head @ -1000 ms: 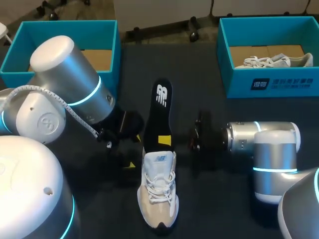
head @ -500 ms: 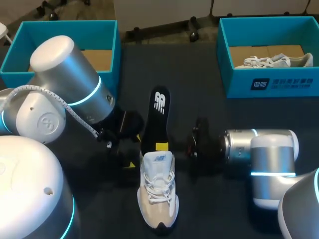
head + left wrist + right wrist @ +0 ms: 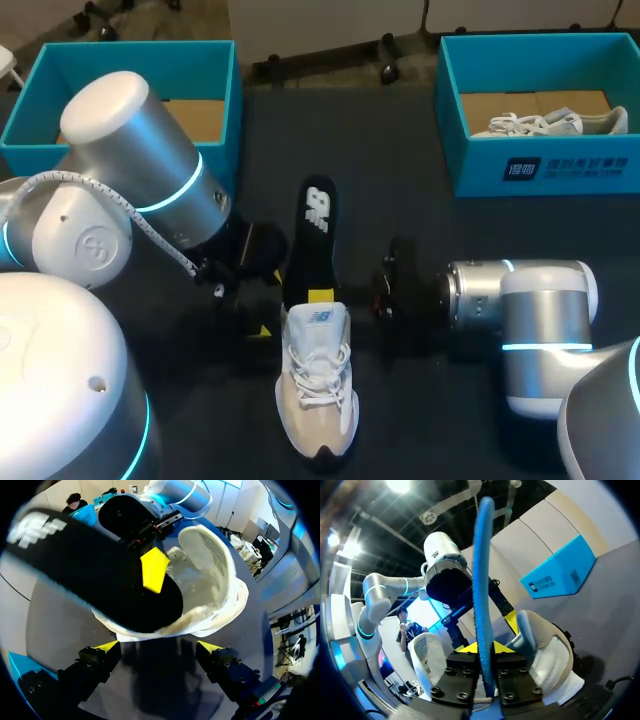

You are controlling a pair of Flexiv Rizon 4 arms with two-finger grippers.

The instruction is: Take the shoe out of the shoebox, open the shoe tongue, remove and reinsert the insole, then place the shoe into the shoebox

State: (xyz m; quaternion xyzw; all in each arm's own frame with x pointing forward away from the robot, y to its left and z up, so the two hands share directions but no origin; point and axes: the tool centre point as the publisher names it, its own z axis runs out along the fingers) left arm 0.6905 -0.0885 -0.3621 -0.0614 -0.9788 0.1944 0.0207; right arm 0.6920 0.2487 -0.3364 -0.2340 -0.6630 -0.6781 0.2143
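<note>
The shoe (image 3: 318, 385) sits out on the worktop (image 3: 410, 430) at lower centre, its insole (image 3: 312, 240) partway in and pinched by the right pincer (image 3: 484, 652), while the left pincer (image 3: 157, 647) is spread and empty; seating and boxing remain.

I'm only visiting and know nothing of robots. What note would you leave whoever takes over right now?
Right gripper: jaws shut on the black foam insole, one end in the beige lace-up sneaker, the rest sticking out.
Left gripper: jaws open, empty, just short of the sneaker.
Done: sneaker out on the table; insole sliding back in over the last second.
To do: seat the insole, then box the sneaker, probably in the left teal cardboard shoebox; the right teal shoebox holds another shoe.
</note>
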